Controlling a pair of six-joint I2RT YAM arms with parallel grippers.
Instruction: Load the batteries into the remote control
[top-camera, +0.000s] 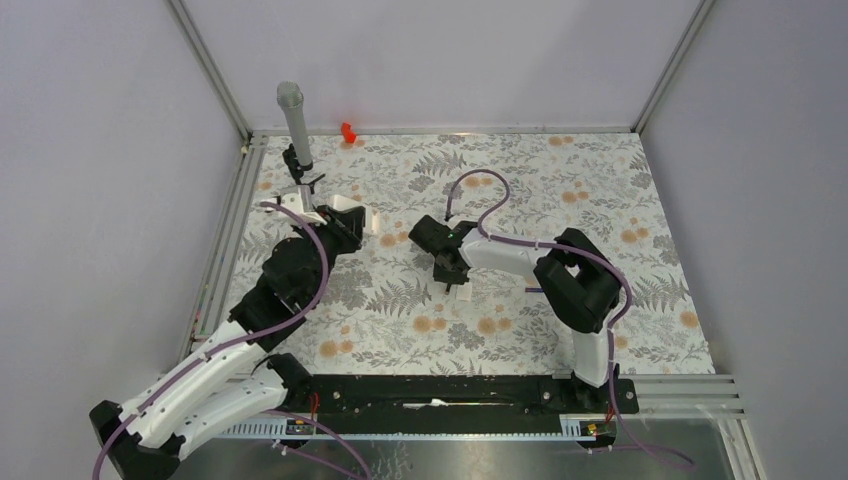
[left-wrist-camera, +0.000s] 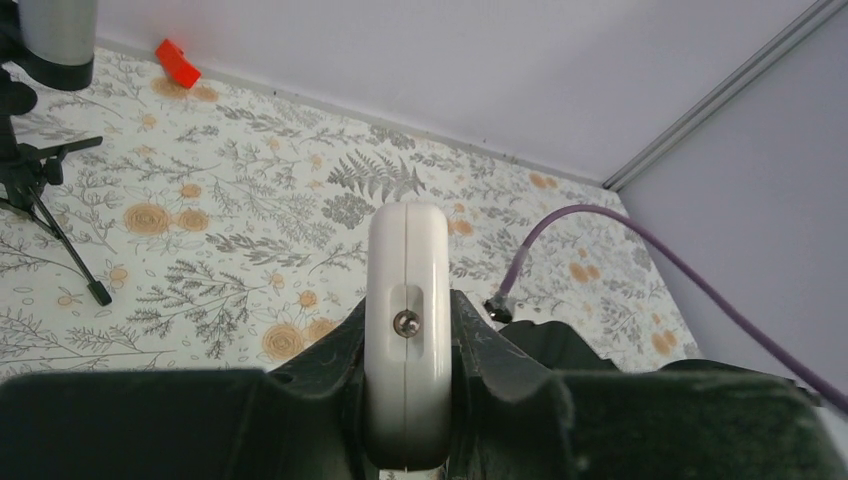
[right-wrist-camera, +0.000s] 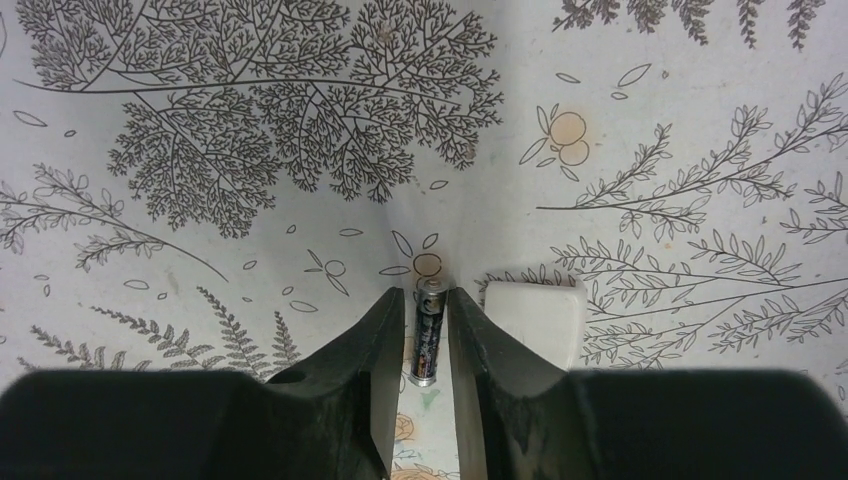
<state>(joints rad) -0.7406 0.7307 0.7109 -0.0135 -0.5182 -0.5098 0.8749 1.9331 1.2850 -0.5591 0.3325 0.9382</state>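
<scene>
The left jaws clamp the remote control (left-wrist-camera: 407, 330) on edge at the worktop's (top-camera: 600, 180) ten o'clock, presumably steadied for loading. Near centre, the right jaws straddle the dark battery (right-wrist-camera: 429, 330); whether they are pinching it, I cannot tell.

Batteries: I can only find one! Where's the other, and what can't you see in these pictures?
1. Second battery: only in the top view, small and blue by the right arm.
2. Remote control: the left wrist view shows one white end; the left tool hides the rest, buttons included.
3. Dark battery: clear in the right wrist view, but partly hidden under the right tool in the top view.
4. Grip: whether the right tool touches the dark battery is too close to tell.
</scene>
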